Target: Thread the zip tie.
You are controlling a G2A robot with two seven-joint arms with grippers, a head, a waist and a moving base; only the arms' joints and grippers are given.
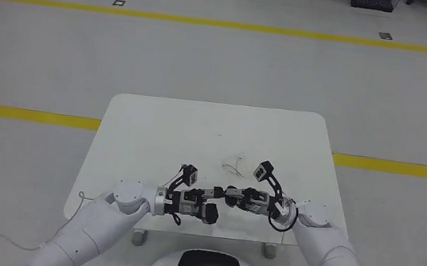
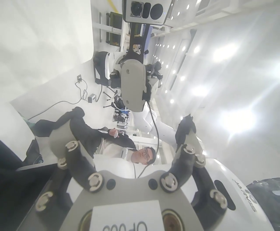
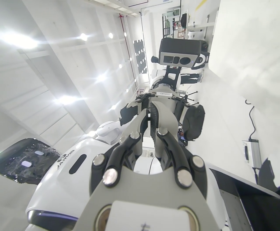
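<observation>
- Okay, left gripper (image 2: 131, 114): fingers wide apart, empty.
- Right gripper (image 3: 152, 109): fingers together, facing it tip to tip.
- Zip tie (image 1: 233, 167): on table (image 1: 158, 126) just beyond both.

A smooth, matt top is seen on the white rounded table (image 1: 158, 126). The left gripper (image 2: 131, 116) is made of dull grey metal, held by shiny silver screws (image 2: 95, 179). Its fingers (image 2: 76, 122) are wrapped in a black, wrinkly cover.
</observation>
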